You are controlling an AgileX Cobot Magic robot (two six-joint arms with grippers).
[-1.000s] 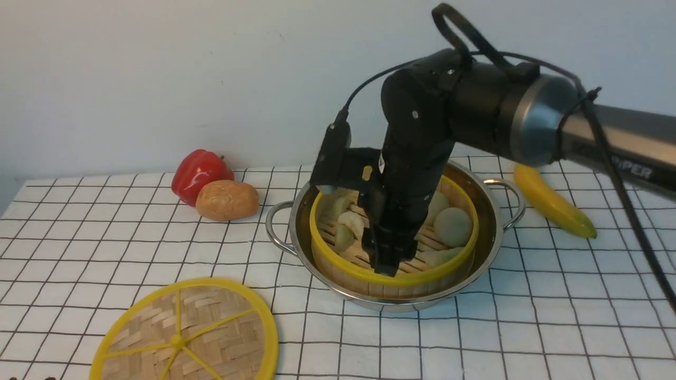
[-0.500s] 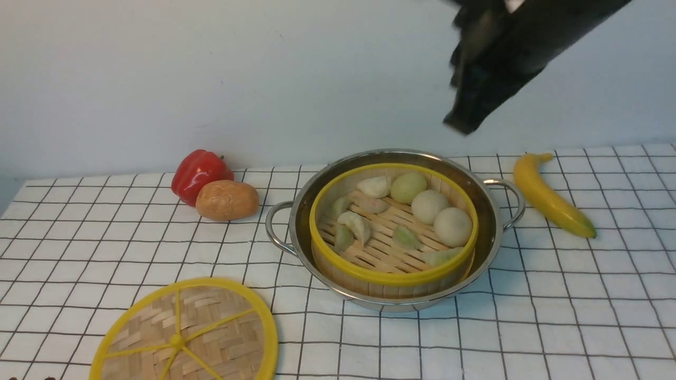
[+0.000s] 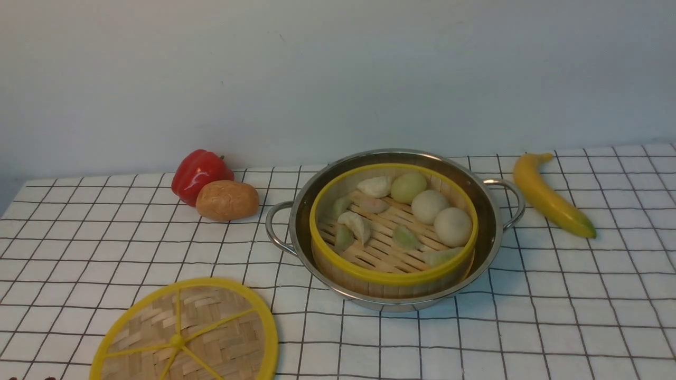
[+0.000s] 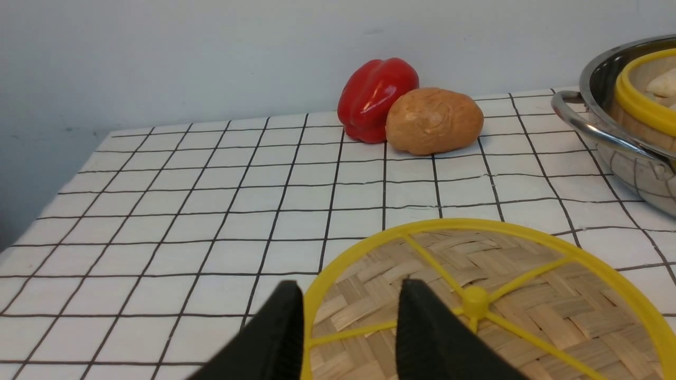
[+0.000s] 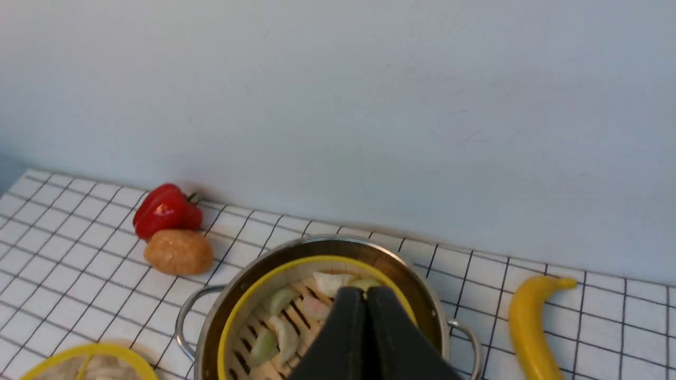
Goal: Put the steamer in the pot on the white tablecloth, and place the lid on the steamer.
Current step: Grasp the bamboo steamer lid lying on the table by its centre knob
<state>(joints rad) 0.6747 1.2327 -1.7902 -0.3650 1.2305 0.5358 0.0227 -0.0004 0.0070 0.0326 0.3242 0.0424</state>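
The steamer (image 3: pixel 393 275), holding dumplings and buns, sits inside the steel pot (image 3: pixel 490 235) on the white tablecloth (image 3: pixel 105 253), right of centre. The lid (image 3: pixel 185 338) lies flat on the cloth at the near left, apart from the pot. Neither arm shows in the front view. In the left wrist view my left gripper (image 4: pixel 351 295) is open well above the table, its two fingers pointing nearly level toward the lid. My right gripper (image 5: pixel 366 293) is shut on nothing, raised above the steamer (image 5: pixel 248 309) and pot (image 5: pixel 317 244).
A red pepper (image 3: pixel 198 171) and a potato (image 3: pixel 227 199) lie together at the back left. A banana (image 3: pixel 549 195) lies to the right of the pot's handle. A plain wall stands right behind the table.
My right arm has lifted out of the steamer, gone up and out of the front view, and its jaws have closed. The steamer stays in the pot; the lid has not moved.
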